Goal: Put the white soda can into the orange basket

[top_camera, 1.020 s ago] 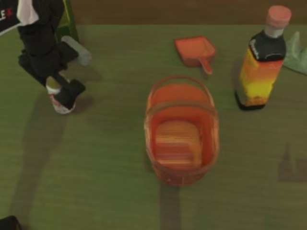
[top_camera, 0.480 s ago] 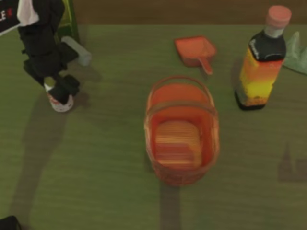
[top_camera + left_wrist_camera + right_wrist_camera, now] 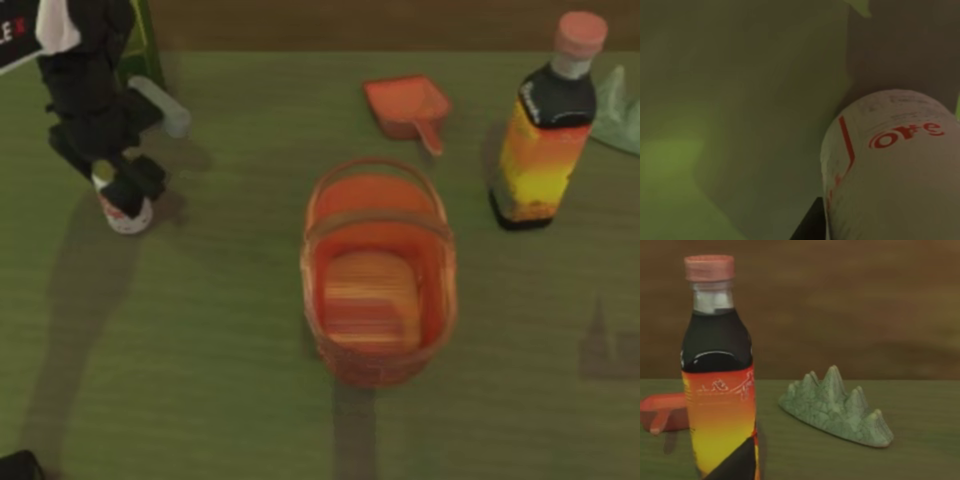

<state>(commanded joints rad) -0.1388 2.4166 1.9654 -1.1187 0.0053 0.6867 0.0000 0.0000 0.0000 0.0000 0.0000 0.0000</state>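
Observation:
The white soda can (image 3: 128,214) with red markings stands at the table's far left, well left of the orange basket (image 3: 446,290). My left gripper (image 3: 120,193) comes down on it from above, and its dark fingers are shut on the can's upper part. In the left wrist view the can (image 3: 895,170) fills the lower right of the picture, with one dark finger (image 3: 810,227) pressed against its side. The oval woven basket sits at the table's middle with its arched handle (image 3: 375,214) across it and nothing inside. My right arm is out of the top view; its wrist view shows one dark finger (image 3: 740,462) set off to one side.
A tall green bottle (image 3: 145,45) stands just behind the left arm, and the grey cylinder (image 3: 160,105) beside it is part of that arm's gripper. A small orange scoop tray (image 3: 405,105) lies behind the basket. A dark bottle with an orange-yellow label (image 3: 545,140) and a green ridged piece (image 3: 618,115) are at the back right.
The left gripper's fingers have shut on the can, and the can has shifted slightly to the left. Over the last half second nothing has moved.

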